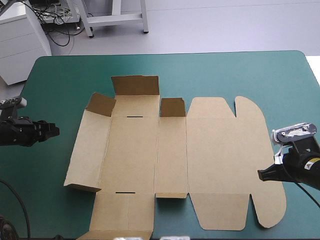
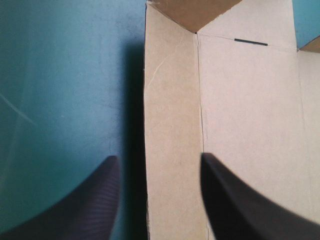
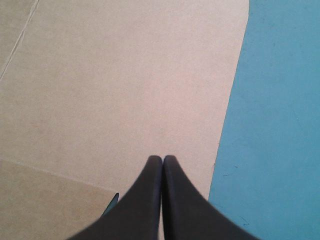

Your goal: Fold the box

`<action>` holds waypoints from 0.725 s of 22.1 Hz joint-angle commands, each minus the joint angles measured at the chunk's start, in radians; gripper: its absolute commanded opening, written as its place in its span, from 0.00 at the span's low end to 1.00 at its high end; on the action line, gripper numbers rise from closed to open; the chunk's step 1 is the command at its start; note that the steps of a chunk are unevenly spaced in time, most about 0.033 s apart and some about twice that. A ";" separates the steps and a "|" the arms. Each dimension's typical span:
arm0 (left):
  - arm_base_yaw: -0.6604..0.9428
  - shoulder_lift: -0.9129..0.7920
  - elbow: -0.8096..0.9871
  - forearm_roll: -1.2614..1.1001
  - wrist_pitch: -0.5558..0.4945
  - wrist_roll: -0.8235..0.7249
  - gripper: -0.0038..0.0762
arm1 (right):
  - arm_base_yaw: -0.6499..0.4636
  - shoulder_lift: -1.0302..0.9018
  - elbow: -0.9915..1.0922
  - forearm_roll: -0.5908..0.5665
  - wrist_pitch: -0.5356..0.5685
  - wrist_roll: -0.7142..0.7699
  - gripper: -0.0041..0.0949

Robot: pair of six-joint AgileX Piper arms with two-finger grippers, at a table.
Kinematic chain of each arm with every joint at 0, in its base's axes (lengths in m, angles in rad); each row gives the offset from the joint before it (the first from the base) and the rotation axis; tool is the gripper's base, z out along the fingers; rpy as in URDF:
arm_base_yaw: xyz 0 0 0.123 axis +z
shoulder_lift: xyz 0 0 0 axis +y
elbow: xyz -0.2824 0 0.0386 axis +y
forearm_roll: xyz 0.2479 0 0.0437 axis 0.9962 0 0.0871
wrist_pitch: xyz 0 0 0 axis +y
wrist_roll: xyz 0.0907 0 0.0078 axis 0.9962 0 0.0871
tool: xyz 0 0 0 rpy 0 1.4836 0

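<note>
The brown box (image 1: 170,150) lies opened out on the teal-green cover (image 1: 60,75), long axis from arm to arm; the left gripper (image 2: 159,157), fingers apart and empty, hovers to the left of its left wall's edge, while the right gripper (image 3: 162,159), fingers pressed together on nothing, hovers over the lid's rim.

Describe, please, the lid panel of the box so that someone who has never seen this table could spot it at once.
On the teal-green table lies the brown box, a cut sheet lying mostly flat. Its lid panel is the widest section, at the sheet's right end, with the right hand over its outer edge. Unlike the square-cornered panels beside it, its outer corners are rounded.
</note>
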 commanded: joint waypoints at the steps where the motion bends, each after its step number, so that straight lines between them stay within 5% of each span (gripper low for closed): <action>1: 0.003 -0.009 0.008 -0.041 -0.013 -0.008 0.79 | -0.006 -0.005 -0.023 0.010 -0.046 -0.010 0.02; 3: 0.003 0.009 0.038 -0.041 0.012 -0.006 0.92 | -0.006 -0.005 -0.023 0.010 -0.046 -0.015 0.02; 16: -0.008 0.135 0.177 -0.078 0.005 0.052 0.92 | -0.006 -0.005 -0.023 0.016 -0.057 -0.015 0.02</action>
